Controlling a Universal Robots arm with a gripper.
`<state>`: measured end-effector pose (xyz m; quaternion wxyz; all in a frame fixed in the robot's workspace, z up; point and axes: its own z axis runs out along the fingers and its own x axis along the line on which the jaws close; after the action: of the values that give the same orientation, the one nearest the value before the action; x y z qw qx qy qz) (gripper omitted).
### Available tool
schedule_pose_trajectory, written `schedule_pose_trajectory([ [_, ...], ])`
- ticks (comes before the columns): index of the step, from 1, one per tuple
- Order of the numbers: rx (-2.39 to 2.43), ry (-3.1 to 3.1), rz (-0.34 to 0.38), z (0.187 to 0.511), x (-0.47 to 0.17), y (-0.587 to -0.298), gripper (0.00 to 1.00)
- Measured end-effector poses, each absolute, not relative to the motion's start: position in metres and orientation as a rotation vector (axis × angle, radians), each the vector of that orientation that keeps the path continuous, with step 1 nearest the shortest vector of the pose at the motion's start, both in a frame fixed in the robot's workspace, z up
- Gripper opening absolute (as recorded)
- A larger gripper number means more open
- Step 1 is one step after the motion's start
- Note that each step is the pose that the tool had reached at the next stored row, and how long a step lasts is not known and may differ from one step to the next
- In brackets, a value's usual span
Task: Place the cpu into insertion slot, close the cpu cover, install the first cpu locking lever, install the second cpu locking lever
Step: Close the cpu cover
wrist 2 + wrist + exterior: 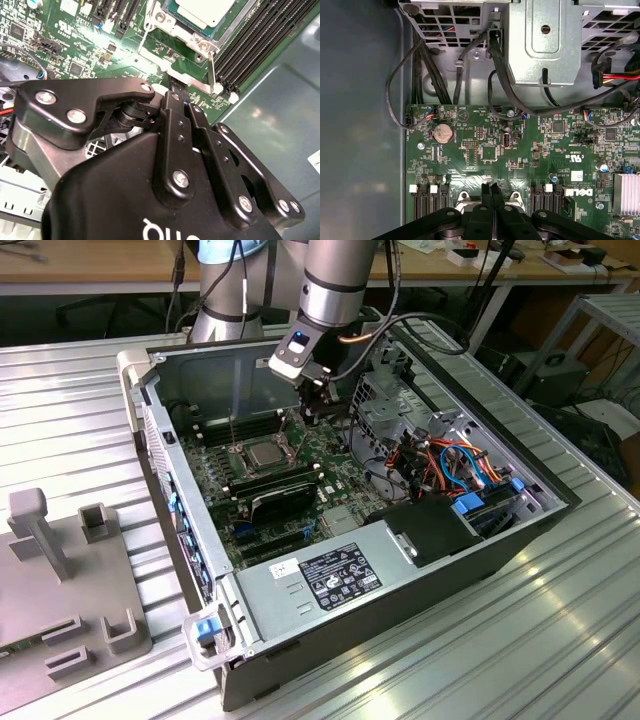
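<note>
In the exterior view, my tool (318, 410) hangs inside the computer case (500, 540), near the cpu (262, 456) on the green board (215, 480); a printed label (340, 575) faces up. In the second wrist view, its fingers (175, 120) are pressed together beside a raised lever (212, 70). In the first wrist view, I see them narrow.

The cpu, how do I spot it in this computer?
Look inside the open computer case at the green motherboard. Near its middle sits the cpu, a small flat square. Its silver-grey top sets it apart from the long black memory slots beside it.
</note>
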<state>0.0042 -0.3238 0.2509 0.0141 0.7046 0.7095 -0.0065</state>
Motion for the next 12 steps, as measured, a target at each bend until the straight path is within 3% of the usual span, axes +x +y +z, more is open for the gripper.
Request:
schedule_pose_trajectory([
  [12,2.193,2.208,-0.026,0.2507,0.0002,-0.3239,0.11],
])
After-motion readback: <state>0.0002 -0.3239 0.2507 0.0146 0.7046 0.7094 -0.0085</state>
